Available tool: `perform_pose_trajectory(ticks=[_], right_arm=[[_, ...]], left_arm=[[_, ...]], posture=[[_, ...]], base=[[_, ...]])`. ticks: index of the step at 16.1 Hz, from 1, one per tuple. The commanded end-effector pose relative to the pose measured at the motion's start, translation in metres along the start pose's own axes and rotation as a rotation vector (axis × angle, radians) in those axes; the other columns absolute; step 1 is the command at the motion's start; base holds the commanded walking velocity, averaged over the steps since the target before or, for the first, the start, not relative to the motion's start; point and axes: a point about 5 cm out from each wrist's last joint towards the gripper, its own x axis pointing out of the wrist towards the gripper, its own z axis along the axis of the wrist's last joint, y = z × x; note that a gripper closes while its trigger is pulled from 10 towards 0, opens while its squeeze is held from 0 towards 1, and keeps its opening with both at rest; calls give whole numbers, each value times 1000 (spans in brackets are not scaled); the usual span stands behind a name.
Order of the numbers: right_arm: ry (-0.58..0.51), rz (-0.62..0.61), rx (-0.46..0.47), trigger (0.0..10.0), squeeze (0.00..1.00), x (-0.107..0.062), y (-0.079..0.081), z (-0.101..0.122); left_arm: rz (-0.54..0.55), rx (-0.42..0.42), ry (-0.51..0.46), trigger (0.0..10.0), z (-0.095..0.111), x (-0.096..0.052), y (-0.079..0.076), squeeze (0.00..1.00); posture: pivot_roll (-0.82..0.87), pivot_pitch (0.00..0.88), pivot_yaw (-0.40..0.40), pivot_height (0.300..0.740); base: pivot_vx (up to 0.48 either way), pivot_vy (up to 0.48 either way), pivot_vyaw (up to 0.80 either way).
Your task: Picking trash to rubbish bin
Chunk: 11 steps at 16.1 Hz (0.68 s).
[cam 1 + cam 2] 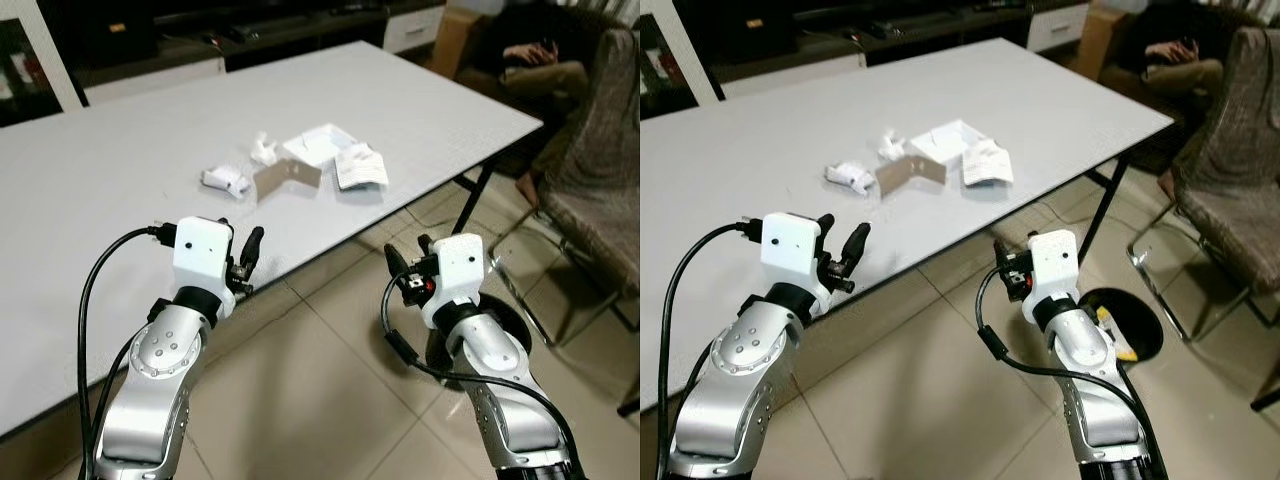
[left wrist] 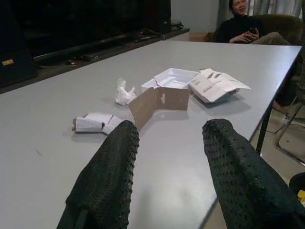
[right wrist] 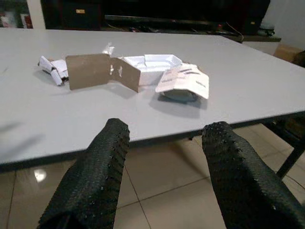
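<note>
1. Left eye view: white table (image 1: pixel 120 170) with a cluster of trash near its front edge: crumpled white paper (image 1: pixel 226 180), small white wad (image 1: pixel 264 150), folded brown cardboard (image 1: pixel 287 180), open white tray (image 1: pixel 318 143), printed paper packet (image 1: pixel 359 166)
2. Left gripper (image 1: pixel 247 258) hovers over the table's near edge, short of the trash, touching nothing; left wrist view shows its fingers (image 2: pixel 107 176) spread wide, empty, aimed at the cardboard and crumpled paper
3. Right gripper (image 1: pixel 403 268) is off the table, over the tiled floor (image 1: pixel 300 380) just in front of the edge; right wrist view shows its fingers (image 3: pixel 95 176) spread apart, empty, facing the packet and cardboard
4. Rubbish bin (image 1: pixel 1130 320), black, stands on the floor behind the right arm, partly hidden, something yellow inside
5. Person seated on a sofa at far right, hands on a phone; grey chair (image 1: pixel 600 160) beside the table
6. Step, judged: approach before first pick, all 5 trash items are on the table
7. Next move likely needs a reach forward, left toward the crumpled paper or cardboard, right toward the packet, then close, lift and carry to the bin at right
</note>
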Motion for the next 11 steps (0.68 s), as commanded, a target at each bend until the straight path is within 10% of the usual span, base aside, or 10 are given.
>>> perform_pose_trajectory(ticks=[1, 11], right_arm=[[-1, 6, -4, 10000, 0, 2, 0, 2], [17, 100, -58, 10000, 0, 4, 11, 0]], left_arm=[[10, -9, -5, 10000, 0, 1, 2, 0], [17, 7, 2, 10000, -2, -2, 4, 0]], posture=[[-11, 23, -50, 740], [-4, 16, -66, 740]], base=[[345, 0, 0], [345, 0, 160]])
